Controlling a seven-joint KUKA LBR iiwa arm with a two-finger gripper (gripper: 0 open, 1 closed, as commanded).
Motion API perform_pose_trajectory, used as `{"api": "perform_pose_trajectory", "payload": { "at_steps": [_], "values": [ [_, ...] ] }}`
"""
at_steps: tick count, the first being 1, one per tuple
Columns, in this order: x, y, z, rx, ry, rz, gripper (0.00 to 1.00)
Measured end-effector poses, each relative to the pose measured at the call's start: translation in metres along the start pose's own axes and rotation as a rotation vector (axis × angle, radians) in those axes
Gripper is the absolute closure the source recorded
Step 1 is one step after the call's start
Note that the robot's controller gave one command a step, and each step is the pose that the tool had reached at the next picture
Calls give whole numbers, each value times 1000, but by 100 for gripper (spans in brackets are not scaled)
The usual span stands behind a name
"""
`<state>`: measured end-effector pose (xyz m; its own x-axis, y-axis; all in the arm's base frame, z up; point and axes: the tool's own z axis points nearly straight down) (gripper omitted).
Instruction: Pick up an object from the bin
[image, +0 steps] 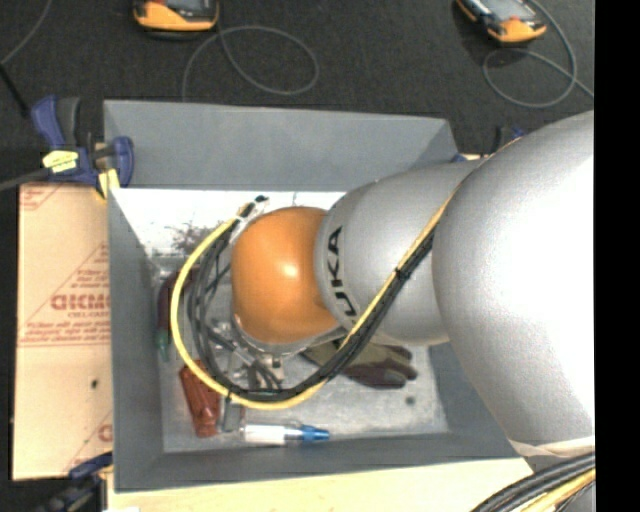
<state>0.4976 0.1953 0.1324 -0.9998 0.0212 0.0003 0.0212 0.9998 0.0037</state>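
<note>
1. Low in the left half of the bin (135, 330), the pincer (252, 362) sits beneath the arm's orange cover (280, 275), close to the floor. Open or closed: cannot tell, since the cover and the yellow cable (180, 300) hide it.
2. Step in hand (judgement): the approach for a grasp. Nothing shows as gripped, so the pick is not yet made.
3. The likeliest thing to be picked is the red-brown piece (200, 402), just to the lower left of the pincer. It is oblong, glossy and probably hard plastic.
4. A white pen (283, 434) with a blue cap lies flat along the lower edge of the floor, just below the pincer. It is slim, smooth and round, so it may roll.
5. A dark maroon thing (385, 370) lies to the right, partly under the arm. It looks soft and floppy. A green sliver (160, 345) rests against the left wall.
6. The bin is matte grey metal with sloped walls and a speckled floor.
7. The next move calls for the pincer to be centred across the red-brown piece's narrow side and clear of the pen. The cable loop should also stay off the left wall.
</note>
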Motion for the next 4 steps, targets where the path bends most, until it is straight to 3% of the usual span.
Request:
{"api": "perform_pose_trajectory", "payload": {
  "at_steps": [1, 4],
  "values": [
    [4, 1, 59, 0, 1, 117, 100],
    [4, 0, 59, 0, 0, 124, 100]
  ]
}}
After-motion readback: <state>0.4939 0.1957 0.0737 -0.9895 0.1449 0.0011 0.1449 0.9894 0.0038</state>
